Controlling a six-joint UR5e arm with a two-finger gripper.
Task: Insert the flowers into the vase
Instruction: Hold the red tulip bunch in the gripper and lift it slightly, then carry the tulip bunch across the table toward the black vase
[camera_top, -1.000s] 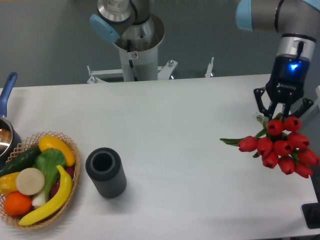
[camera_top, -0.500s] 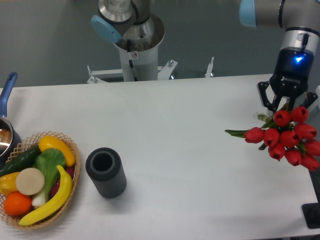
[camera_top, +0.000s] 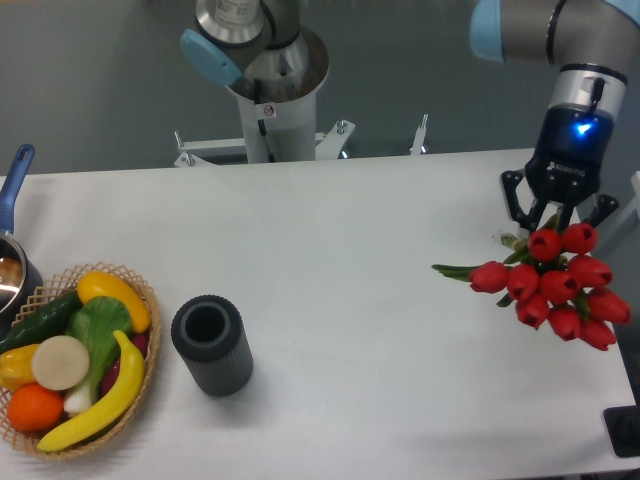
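The flowers (camera_top: 556, 285), a bunch of red tulip buds with green stems and leaves, hang at the right side of the table, well above its surface. My gripper (camera_top: 553, 226) is directly over them and shut on the stems, with the buds spreading below and to the right of the fingers. The vase (camera_top: 210, 344), a short dark ribbed cylinder with an open round mouth, stands upright at the front left of the table, far to the left of the gripper.
A woven basket (camera_top: 140, 296) of fruit and vegetables sits at the front left, next to the vase. A blue-handled pot (camera_top: 12, 190) is at the left edge. The arm's base (camera_top: 270, 90) stands behind the table's middle.
The gripper with the flowers moved slightly right and up, then came back left; it now sits a little left of where it was a second ago.
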